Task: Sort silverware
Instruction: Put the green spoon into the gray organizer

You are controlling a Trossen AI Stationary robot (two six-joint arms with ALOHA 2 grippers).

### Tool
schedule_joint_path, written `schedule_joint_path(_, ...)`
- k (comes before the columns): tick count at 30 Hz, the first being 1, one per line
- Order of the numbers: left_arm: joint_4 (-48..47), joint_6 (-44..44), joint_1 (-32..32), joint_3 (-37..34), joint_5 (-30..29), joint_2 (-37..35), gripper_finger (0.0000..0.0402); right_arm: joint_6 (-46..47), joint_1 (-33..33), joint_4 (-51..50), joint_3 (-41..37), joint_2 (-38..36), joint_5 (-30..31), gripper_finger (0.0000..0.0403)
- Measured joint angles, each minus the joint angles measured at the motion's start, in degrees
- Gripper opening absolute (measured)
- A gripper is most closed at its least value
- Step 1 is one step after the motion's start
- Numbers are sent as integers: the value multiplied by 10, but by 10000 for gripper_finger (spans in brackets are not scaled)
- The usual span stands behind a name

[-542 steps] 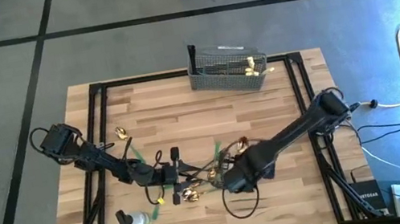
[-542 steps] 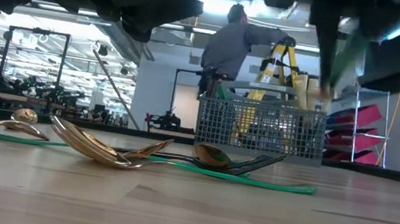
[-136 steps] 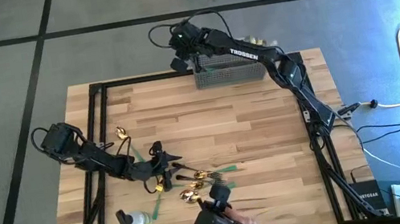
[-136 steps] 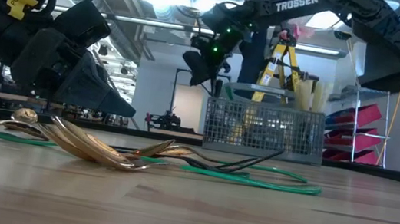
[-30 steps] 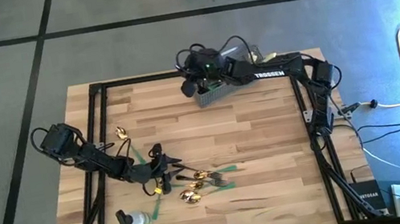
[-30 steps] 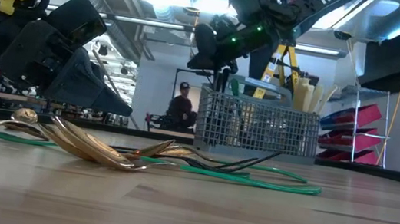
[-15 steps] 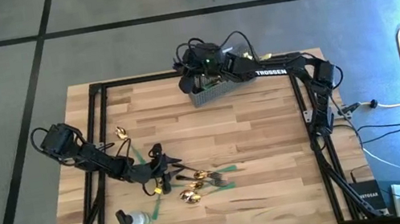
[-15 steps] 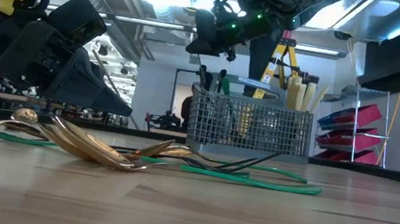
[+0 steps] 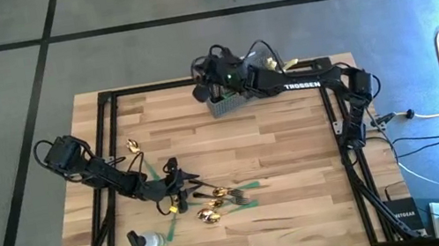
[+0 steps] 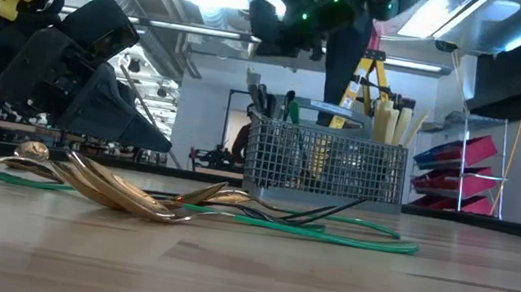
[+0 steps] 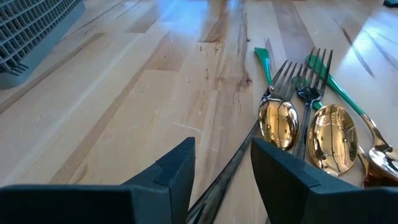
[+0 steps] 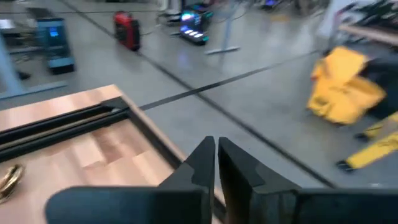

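Note:
Gold spoons (image 9: 211, 216) and dark forks (image 9: 234, 196) lie in a pile on the near left of the wooden table, also in the left wrist view (spoons (image 11: 333, 134), forks (image 11: 311, 68)). One gold spoon (image 9: 132, 145) lies apart, farther left. My left gripper (image 9: 178, 183) stands open, low over the pile, with a dark fork's handle (image 11: 219, 183) running between its fingers; I cannot tell if they touch it. My right gripper (image 9: 201, 87) hangs shut and empty above the left end of the grey wire basket (image 9: 238, 98), which holds cream-handled knives (image 10: 387, 117) and dark forks (image 10: 260, 100).
Green handles lie among the pile. A dark object with a pale green end (image 9: 145, 242) lies at the near left. The basket stands at the table's far edge. Bare wood (image 9: 277, 149) lies between the basket and the pile.
My right gripper has risen and moved from over the pile to above the basket's left end and tipped toward level. The basket has slid a little toward the table's left edge.

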Motion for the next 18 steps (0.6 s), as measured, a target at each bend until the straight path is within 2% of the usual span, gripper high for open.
schedule_joint_path(4,1,0,0,0,0,0,141,3,10,-1,0,-1,35,3)
schedule_joint_path(10,2,-4,-1,0,0,0,141,16,9,-26,0,-1,35,5)
schedule_joint_path(14,2,-2,-1,0,0,0,141,-4,24,-69,0,-13,8,7)
schedule_joint_path(18,0,-3,-2,0,0,0,141,-40,61,-186,0,-29,-63,7)
